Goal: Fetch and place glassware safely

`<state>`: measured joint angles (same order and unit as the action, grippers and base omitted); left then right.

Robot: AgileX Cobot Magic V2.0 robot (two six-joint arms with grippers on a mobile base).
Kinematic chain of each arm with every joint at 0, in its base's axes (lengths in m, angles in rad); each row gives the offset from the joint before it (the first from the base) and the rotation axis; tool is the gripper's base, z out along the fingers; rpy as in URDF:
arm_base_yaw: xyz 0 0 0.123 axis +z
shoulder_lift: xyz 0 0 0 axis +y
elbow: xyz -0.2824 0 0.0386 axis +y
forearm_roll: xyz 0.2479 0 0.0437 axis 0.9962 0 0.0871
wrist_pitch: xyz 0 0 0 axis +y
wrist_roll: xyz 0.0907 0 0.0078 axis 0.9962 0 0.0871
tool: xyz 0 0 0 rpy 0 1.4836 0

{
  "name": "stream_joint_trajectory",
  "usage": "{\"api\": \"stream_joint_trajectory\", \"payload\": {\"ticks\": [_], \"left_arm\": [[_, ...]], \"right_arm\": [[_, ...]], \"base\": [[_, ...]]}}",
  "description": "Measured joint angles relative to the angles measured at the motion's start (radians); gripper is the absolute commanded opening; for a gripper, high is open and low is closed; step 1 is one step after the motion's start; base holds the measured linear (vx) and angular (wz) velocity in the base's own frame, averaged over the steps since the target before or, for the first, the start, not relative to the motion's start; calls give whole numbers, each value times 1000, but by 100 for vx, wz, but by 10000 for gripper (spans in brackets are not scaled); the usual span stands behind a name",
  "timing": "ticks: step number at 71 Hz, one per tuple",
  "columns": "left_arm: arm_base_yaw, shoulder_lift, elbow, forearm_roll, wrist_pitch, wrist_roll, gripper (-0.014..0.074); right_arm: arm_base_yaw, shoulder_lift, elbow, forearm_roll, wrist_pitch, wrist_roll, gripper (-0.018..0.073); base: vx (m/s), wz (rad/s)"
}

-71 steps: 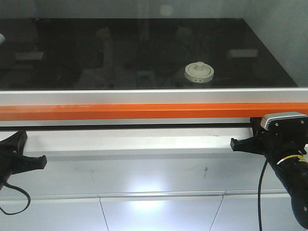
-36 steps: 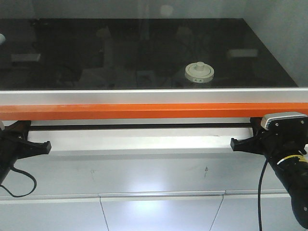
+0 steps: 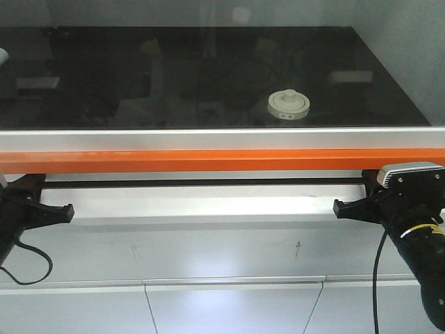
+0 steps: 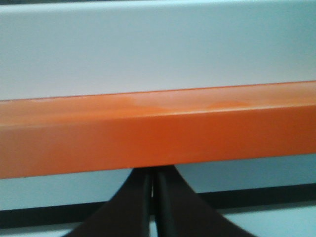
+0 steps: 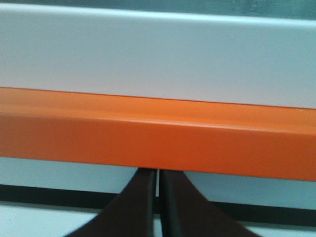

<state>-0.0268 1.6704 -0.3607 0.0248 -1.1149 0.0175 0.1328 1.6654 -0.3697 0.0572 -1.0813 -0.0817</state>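
The glassware (image 3: 288,104), a squat jar with a round cream-white knobbed lid, stands right of centre on the dark worktop (image 3: 104,69), beyond an orange bar (image 3: 208,161). Both grippers sit low in front of that bar, well short of the jar. My left gripper (image 3: 68,211) is at the left edge, pointing forward, its jaws pressed together. My right gripper (image 3: 337,207) is at the right, pointing forward, also shut. In each wrist view the orange bar (image 4: 148,133) (image 5: 148,136) fills the middle, and the shut black gripper (image 4: 153,174) (image 5: 158,173) reaches up to its lower edge, holding nothing.
A silver rail (image 3: 208,139) runs just above the orange bar, and a white ledge (image 3: 195,207) lies between the two grippers. Pale cabinet panels (image 3: 229,306) are below. Black cables hang by both arms. A small white object (image 3: 2,56) shows at the far left.
A second ago my left gripper was lower and further left; it rose and moved right, then held still. The right arm and the jar have not moved.
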Motion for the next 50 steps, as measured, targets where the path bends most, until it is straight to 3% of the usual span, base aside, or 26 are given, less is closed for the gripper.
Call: {"api": "stream_joint_trajectory", "payload": {"ticks": [50], "left_arm": [[0, -115, -16, 7, 93, -6, -7]], "right_arm": [[0, -63, 0, -1, 6, 0, -3]], "base": [[0, 0]]}}
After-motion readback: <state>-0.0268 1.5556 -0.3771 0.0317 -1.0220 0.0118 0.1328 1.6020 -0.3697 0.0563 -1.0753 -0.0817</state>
